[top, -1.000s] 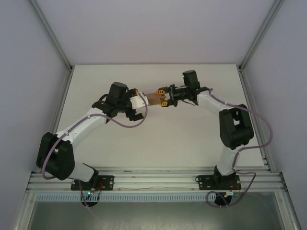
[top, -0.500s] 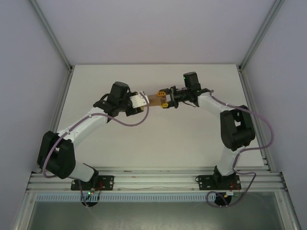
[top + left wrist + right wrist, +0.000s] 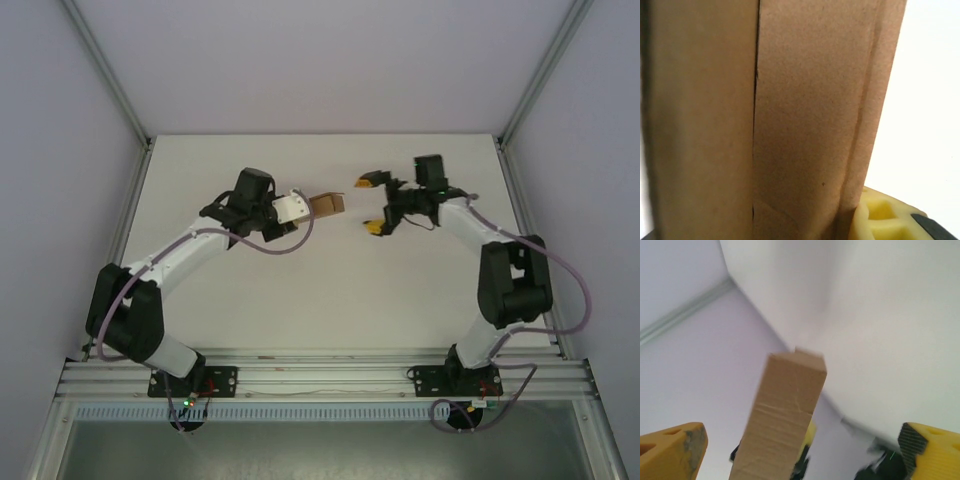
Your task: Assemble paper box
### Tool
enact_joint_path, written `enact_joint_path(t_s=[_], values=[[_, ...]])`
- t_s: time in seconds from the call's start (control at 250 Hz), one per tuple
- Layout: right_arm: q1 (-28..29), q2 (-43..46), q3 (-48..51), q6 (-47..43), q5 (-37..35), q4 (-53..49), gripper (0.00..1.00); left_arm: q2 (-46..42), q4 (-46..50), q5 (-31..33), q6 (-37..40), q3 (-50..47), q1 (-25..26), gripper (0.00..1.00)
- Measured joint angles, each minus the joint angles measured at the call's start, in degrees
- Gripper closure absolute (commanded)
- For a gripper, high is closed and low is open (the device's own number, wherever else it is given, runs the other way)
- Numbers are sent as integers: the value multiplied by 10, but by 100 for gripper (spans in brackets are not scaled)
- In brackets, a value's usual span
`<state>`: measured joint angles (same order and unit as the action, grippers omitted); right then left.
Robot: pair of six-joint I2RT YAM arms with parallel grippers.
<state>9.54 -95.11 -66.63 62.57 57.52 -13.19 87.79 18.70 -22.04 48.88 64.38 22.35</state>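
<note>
The paper box [image 3: 326, 205] is a small folded brown cardboard piece held above the middle of the table. My left gripper [image 3: 303, 208] is shut on its left end. In the left wrist view the box's brown face [image 3: 790, 115] sits close to the lens, with a yellow pad [image 3: 880, 215] against its lower right edge. My right gripper [image 3: 372, 204] hangs open a short way to the right of the box, touching nothing. In the right wrist view the box [image 3: 782, 415] stands between and beyond my wide-apart yellow fingertips [image 3: 675, 450].
The white table [image 3: 330, 290] is bounded by pale walls and aluminium frame posts [image 3: 108, 70] at the back corners. A metal rail [image 3: 330, 375] carrying both arm bases runs along the near edge.
My right gripper has let go of the box, opened wide and drawn back to the right. The left gripper has closed on the box and taken it over.
</note>
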Motion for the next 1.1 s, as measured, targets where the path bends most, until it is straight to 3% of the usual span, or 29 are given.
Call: enact_joint_path(t_s=[0.084, 0.188, 0.284, 0.36, 0.456, 0.779, 0.907, 1.099], values=[[-27, 38, -9, -145, -105, -57, 0, 34, 44, -4, -6, 32, 0, 63], [-18, 101, -14, -341, -248, -89, 0, 77, 103, -20, -10, 78, 0, 63], [-8, 165, 27, -470, -297, -52, 0, 120, 156, -38, -10, 125, 0, 63], [-7, 194, 76, -534, -296, -2, 0, 158, 198, -48, -10, 167, 0, 63], [-6, 169, 90, -603, -266, 16, 10, 200, 240, -55, -10, 211, 0, 63], [55, -14, -49, -752, -175, -40, 26, 276, 318, -59, -22, 310, 3, 59], [70, -50, -84, -801, -157, -69, 38, 302, 339, -46, -25, 346, 13, 59], [73, -67, -108, -850, -146, -102, 48, 308, 349, -45, -25, 356, 19, 59]])
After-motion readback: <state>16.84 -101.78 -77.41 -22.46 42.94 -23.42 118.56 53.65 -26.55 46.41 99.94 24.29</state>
